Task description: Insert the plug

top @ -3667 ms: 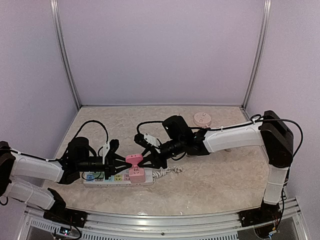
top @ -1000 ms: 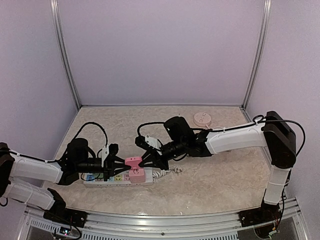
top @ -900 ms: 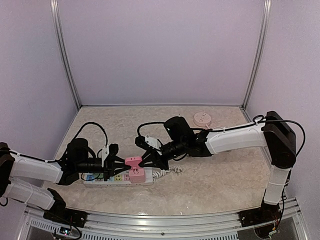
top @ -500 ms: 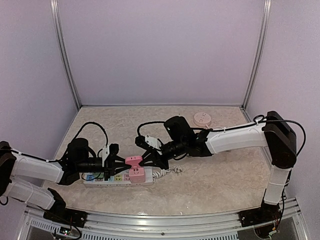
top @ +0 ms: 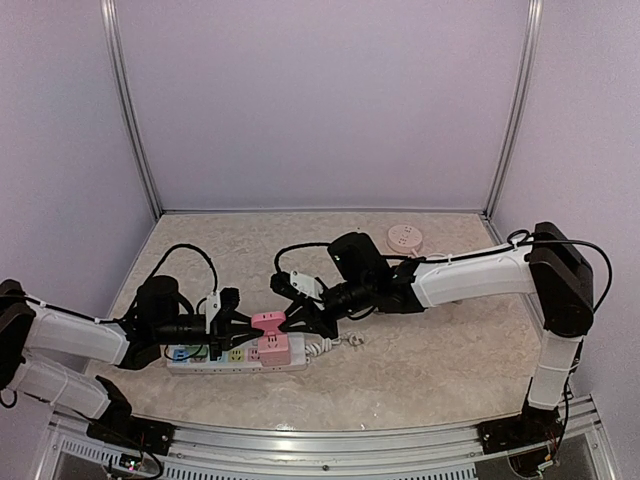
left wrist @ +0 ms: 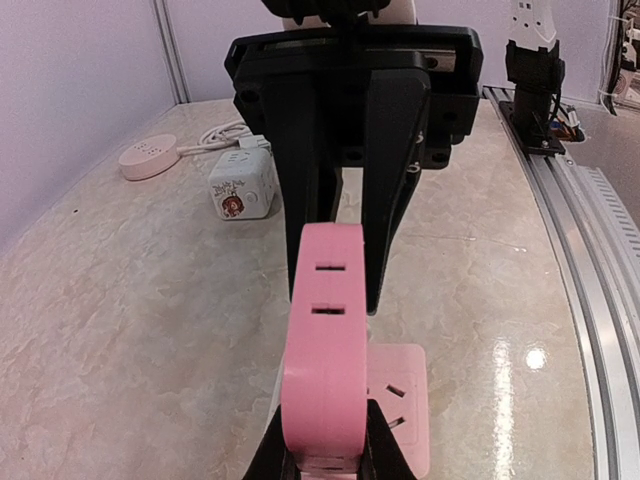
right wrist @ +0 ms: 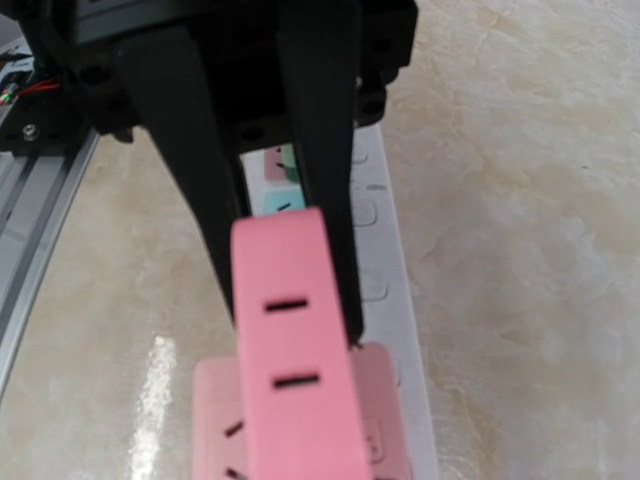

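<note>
A pink plug adapter (top: pixel 268 322) hangs just above a pink socket block (top: pixel 277 349) at the right end of a white power strip (top: pixel 215 358). My left gripper (top: pixel 248 322) is shut on its left end. In the left wrist view my fingers (left wrist: pixel 385 462) clamp the plug (left wrist: pixel 322 350) at the bottom edge. My right gripper (top: pixel 290 322) is shut on its other end, and its black fingers (left wrist: pixel 395 200) flank the plug's far end. In the right wrist view the plug (right wrist: pixel 295 380) fills the bottom over the pink block (right wrist: pixel 215 410) and strip (right wrist: pixel 385 230); my own fingers are hidden.
A round pinkish-white device (top: pixel 405 238) lies at the back right, also in the left wrist view (left wrist: pixel 148 157). A white cube adapter (left wrist: pixel 240 185) sits near it. The strip's white cord (top: pixel 335 343) curls to the right. Aluminium rails (left wrist: pixel 590 250) edge the table front.
Almost nothing. Both grippers keep hold of the pink plug; the left gripper has edged slightly down and the plug sits marginally lower over the pink block.
</note>
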Controlling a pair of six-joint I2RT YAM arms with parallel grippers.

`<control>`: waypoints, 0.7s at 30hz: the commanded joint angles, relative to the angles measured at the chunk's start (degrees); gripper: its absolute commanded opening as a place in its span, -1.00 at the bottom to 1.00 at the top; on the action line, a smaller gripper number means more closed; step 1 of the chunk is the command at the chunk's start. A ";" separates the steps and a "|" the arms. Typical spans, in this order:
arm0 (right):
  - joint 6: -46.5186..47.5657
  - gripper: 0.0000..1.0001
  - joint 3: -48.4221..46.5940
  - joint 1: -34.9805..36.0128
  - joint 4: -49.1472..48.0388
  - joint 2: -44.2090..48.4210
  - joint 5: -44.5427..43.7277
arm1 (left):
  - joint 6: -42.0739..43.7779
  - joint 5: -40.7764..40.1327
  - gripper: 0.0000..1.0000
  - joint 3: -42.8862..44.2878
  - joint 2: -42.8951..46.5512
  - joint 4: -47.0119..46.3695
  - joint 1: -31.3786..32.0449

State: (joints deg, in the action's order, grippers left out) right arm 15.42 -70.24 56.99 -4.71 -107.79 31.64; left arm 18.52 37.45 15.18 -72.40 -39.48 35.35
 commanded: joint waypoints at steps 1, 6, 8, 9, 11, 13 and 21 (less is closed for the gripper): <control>-5.32 -1.00 0.02 0.46 -0.99 0.93 -1.15 | 4.88 0.28 -1.00 0.67 -0.64 -1.04 1.29; -6.72 -1.00 0.81 0.40 -1.93 0.66 -0.21 | 4.34 0.77 -1.00 -0.60 -0.30 0.08 1.66; -7.50 -1.00 1.20 0.50 -2.25 0.37 0.12 | 4.15 0.78 -1.00 -1.12 -0.05 0.61 1.98; -7.85 -1.00 1.47 0.49 -2.48 0.26 0.31 | 4.07 0.85 -1.00 -1.38 -0.07 1.04 2.12; -8.28 -1.00 1.81 0.78 -2.51 0.14 0.36 | 4.18 1.16 -1.00 -1.91 -0.12 1.74 2.38; -8.47 -1.00 2.13 1.11 -2.28 -0.01 0.02 | 4.45 1.31 -1.00 -2.29 -0.27 2.61 2.67; -8.31 -1.00 2.54 3.09 -0.11 -0.94 -0.73 | 6.28 2.03 -1.00 -3.24 -0.14 6.15 3.20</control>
State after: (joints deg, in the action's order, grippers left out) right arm 13.52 -68.60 57.80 -6.68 -107.79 31.70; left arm 18.39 37.47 14.06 -72.05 -39.42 36.10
